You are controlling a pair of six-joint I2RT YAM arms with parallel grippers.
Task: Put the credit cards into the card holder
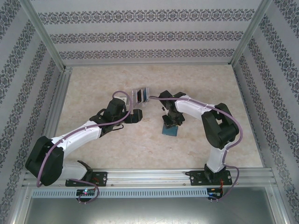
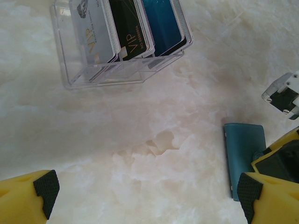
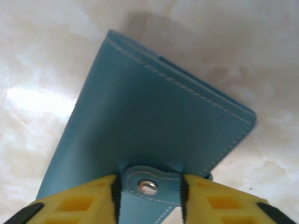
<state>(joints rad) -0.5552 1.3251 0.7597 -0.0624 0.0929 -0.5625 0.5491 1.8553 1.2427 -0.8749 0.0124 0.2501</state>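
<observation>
Now | right jaws closing on card holder (image 3: 154, 121) | left jaws wide | credit cards (image 2: 133, 28) in stand (image 2: 70, 74)

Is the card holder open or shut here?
Shut. The card holder is folded over, its snap tab wrapped onto the outer face and between the right end effector's still-open fingers.

My left wrist view cuts off the tops of the cards (image 2: 128, 28) and their clear stand (image 2: 70, 70). My right gripper (image 3: 149, 189) covers the strap end of the wallet (image 3: 149, 116).
</observation>
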